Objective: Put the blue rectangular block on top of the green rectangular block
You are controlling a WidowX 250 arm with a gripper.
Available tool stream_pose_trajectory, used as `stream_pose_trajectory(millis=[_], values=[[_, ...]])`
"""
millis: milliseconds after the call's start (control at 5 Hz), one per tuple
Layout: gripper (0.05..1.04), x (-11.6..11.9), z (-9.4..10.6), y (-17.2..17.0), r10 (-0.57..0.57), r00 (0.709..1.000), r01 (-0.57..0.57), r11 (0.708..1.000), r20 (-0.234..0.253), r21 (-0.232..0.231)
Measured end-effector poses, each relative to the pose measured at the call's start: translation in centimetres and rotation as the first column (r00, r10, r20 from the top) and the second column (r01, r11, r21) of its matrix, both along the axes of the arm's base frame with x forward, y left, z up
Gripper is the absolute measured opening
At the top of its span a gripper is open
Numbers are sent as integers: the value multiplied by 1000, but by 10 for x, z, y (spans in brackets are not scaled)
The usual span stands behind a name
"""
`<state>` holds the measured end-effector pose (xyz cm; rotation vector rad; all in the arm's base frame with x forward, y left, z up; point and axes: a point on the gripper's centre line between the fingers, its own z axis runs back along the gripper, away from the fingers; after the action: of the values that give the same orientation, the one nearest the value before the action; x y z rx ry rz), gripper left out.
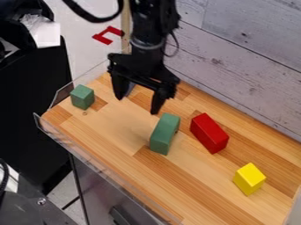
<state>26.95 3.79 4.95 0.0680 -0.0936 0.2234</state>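
1. Most of the blue block (131, 87) is hidden behind the gripper (140, 97), so I can't tell its whole shape.
2. The top of the robot arm (148, 26) is cut off at the far edge.
3. The near end of the wooden table (203, 211) is cut off.
4. A tiny mark (85, 113) by the green cube (82, 97), on the left, is too small to make out.

On the table (111, 127), I see the left cube (82, 97) left of the middle block (164, 134) and farther back; just right, the right block (209, 132); farther right and nearer me, the right cube (249, 179). The gripper (137, 105) partly hides the rear block (131, 88).
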Motion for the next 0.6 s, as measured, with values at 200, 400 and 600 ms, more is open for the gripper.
stream_pose_trajectory(millis=[200, 400, 600], values=[[999, 12, -5, 17, -2, 1000, 2, 1000, 2, 8], [999, 29, -3, 33, -17, 1000, 17, 1000, 23, 9], [999, 38, 2, 53, -10, 999, 9, 1000, 34, 8]])
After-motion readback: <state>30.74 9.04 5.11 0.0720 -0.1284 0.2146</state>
